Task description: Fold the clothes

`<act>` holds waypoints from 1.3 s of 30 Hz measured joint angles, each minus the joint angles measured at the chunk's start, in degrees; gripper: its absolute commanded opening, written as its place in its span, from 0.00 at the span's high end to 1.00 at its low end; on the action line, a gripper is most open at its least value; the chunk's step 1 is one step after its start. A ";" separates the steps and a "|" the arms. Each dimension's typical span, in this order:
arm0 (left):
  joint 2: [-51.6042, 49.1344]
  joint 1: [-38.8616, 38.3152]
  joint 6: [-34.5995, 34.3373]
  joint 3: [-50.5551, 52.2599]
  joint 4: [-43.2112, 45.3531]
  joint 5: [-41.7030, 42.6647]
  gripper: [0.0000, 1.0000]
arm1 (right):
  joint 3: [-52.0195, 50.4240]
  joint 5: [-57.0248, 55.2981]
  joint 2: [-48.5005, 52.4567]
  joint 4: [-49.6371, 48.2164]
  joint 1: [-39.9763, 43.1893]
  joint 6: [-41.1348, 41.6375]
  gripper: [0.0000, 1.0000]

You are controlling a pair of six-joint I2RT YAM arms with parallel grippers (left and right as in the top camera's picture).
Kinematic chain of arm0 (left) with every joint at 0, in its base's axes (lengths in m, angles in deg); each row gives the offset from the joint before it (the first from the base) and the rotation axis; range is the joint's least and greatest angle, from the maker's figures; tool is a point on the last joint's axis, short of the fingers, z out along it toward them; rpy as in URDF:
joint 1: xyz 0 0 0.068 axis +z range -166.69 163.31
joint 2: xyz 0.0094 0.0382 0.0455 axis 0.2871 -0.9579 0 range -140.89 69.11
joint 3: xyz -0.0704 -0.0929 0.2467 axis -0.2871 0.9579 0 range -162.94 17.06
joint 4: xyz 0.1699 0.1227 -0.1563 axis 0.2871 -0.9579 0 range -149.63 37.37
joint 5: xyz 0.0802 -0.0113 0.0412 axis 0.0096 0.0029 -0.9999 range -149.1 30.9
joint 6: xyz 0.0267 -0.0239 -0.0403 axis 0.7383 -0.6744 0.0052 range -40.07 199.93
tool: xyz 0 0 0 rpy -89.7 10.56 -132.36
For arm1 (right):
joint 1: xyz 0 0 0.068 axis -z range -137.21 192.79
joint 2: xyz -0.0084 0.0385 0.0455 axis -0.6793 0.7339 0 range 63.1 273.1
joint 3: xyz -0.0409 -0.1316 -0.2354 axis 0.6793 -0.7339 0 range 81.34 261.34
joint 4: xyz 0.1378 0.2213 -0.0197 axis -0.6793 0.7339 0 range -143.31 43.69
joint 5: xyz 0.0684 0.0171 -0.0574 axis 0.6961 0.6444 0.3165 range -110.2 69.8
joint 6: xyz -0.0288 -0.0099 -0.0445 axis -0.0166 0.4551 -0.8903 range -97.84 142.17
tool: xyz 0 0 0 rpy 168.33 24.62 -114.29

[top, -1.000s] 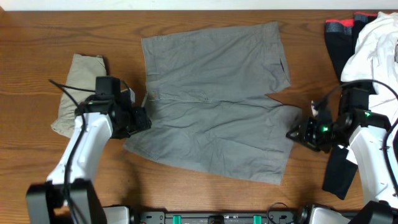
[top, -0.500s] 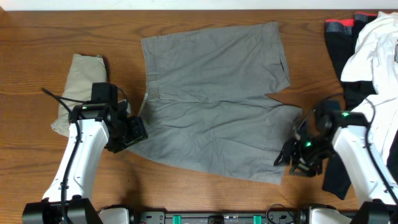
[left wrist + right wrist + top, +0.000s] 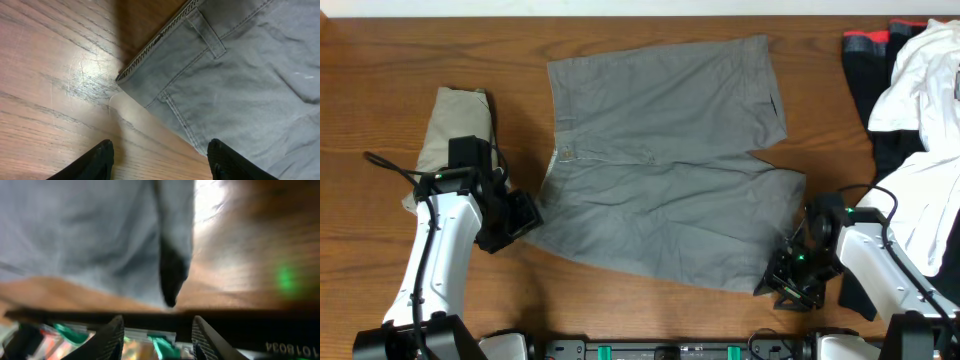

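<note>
**Two empty grippers at two corners: an uneven pick-up would skew the fold**

Nearest the front edge, the right gripper [image 3: 157, 322] hangs low over the brown wooden tabletop [image 3: 380, 60]. It sits just off the lower hem corner [image 3: 763, 280] of the medium grey cotton shorts [image 3: 670, 180], with its jaws partly apart and nothing between them. Its wrist view is blurred, so I cannot tell whether the fingers line up with the hem. Closing here, it may pinch only the top layer, or miss the cloth and scrape the wood.

The left gripper [image 3: 161, 147] stands wide and empty just beside the waistband corner [image 3: 145, 62], with bare wood between its fingers. Closing short of the cloth catches nothing; pushing in too far may bunch the waistband.

The grey shorts lie spread flat, lightly creased, in the middle of the tabletop. If only one gripper takes hold, a lift would likely drag them crooked, and the legs would not meet evenly.

Farther back on the left, the folded light khaki-beige shorts [image 3: 448, 130] lie close to the left arm, and a swing could nudge them open. At the far right, the heaped white garment [image 3: 920, 80] and the black garment with a red band [image 3: 868, 50] crowd the right arm and could snag it.
</note>
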 measured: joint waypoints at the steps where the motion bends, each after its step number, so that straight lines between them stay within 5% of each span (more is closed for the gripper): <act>1: 0.00 0.00 -0.02 0.00 -0.02 -0.02 0.38 | -0.24 -0.31 0.00 -1.18 0.00 0.74 0.57; 9: 0.00 0.00 0.00 0.00 -0.13 -0.15 0.38 | -0.57 -4.39 0.00 -5.57 0.00 4.17 0.64; 30: 0.02 0.00 0.00 0.00 -0.15 -0.37 0.37 | -3.61 -6.51 0.00 -10.49 -2.40 4.76 0.65; 34: 0.00 0.00 0.00 0.00 -0.17 -0.37 0.37 | -3.61 -6.29 0.00 -12.17 -2.40 4.74 0.79; 36: 0.00 0.00 0.00 0.00 -0.33 -0.37 0.37 | -3.61 -6.34 0.00 -12.39 -2.40 5.05 0.78; 39: 0.00 0.00 0.00 -0.02 -0.63 -0.37 0.37 | -3.61 -6.10 0.00 -11.34 -2.43 5.27 0.61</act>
